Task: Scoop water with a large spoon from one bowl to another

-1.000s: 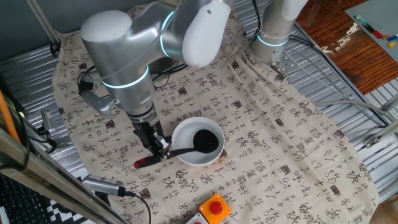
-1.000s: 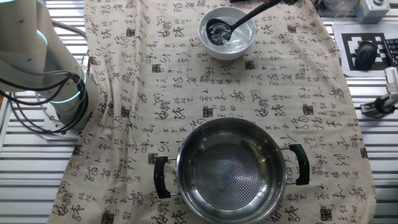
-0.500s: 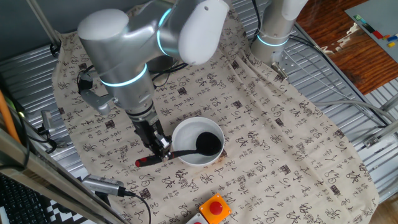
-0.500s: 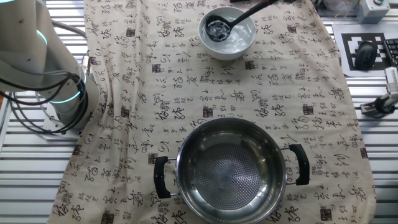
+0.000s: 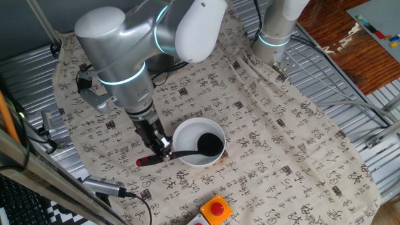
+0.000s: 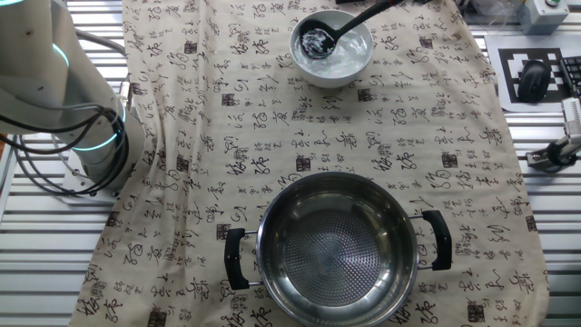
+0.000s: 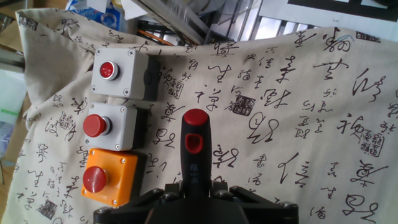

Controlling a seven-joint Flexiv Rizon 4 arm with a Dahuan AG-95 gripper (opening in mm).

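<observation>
Basically, quick notes from my remote seat.
Hand: my hand (image 5: 164, 150) pinches the ladle (image 5: 187, 150) on its handle, near the red tip; in the hand view the fingers show at the bottom edge, closed on the handle.
Ladle: scoop sits inside the white bowl (image 5: 199, 162), handle crossing the rim toward the hand; in the other fixed view the scoop (image 6: 315, 42) looks just above the water, though whether it touches I cannot tell.
Hidden: the other fixed view cuts the handle at the top edge, hand out of frame there; one fixed view shows the steel pot only partly, behind the arm.
White bowl: far end of the cloth-covered worktop (image 6: 209, 136), bowl (image 6: 332, 71) holding water.
Steel pot: in the other fixed view, steel pot (image 6: 338, 245) well apart from the bowl, its near rim clipped by the frame.
Hand view extras: red tip (image 7: 195, 134) of the handle over the cloth, three button boxes (image 7: 112, 124) beside it.
</observation>
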